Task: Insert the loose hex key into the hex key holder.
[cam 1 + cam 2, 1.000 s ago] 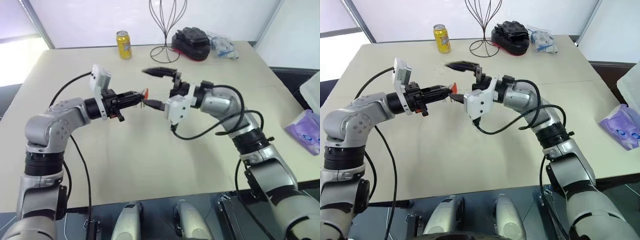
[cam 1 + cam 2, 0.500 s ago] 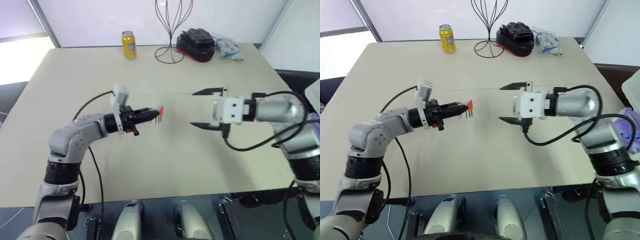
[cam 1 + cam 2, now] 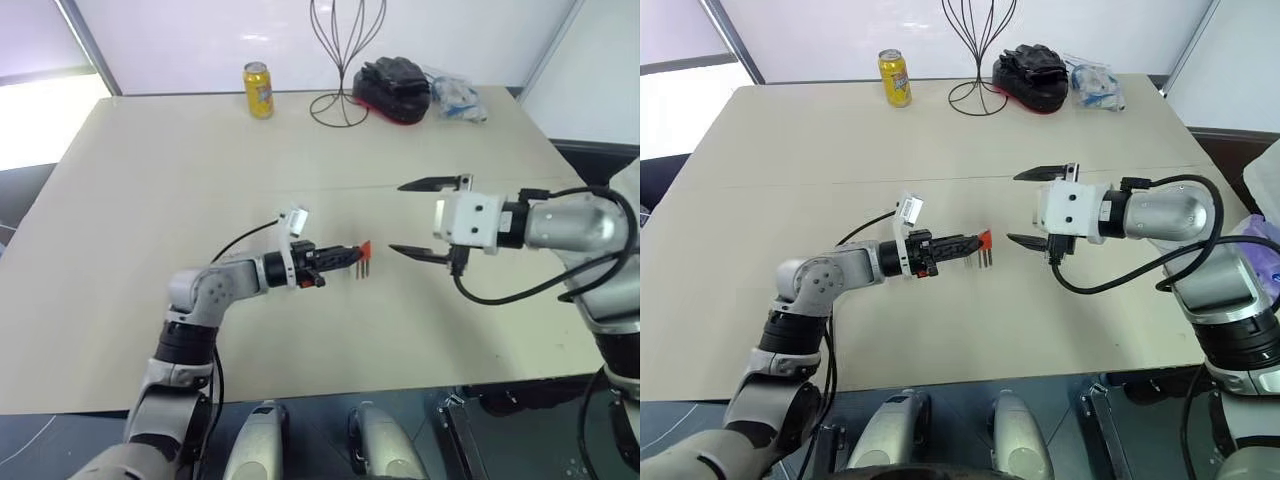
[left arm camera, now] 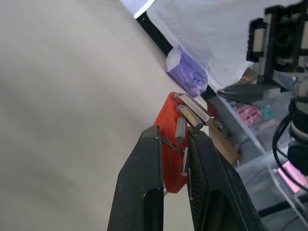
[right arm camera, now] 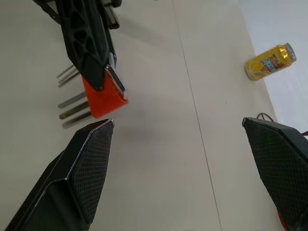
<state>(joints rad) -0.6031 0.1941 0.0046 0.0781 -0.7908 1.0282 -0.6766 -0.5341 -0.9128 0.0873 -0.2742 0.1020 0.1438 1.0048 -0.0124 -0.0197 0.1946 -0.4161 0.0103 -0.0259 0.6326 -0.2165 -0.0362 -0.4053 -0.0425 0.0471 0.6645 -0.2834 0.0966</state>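
We are pinching the hex key holder (image 3: 364, 248) in our left end effector (image 3: 352, 255), now carrying it lower above the table (image 3: 150, 200). Our right end effector (image 3: 418, 216) is hanging spread and empty just right of the holder, having pulled away, so the loose hex key probably now sits inside.

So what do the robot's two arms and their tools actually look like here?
Both arms are silver-grey rounded metal segments with black joint rings and loose black cables looping alongside. Each wrist carries a white boxy camera housing. The left tool and right tool each have two black pointed fingers with cross-hatched inner pads.
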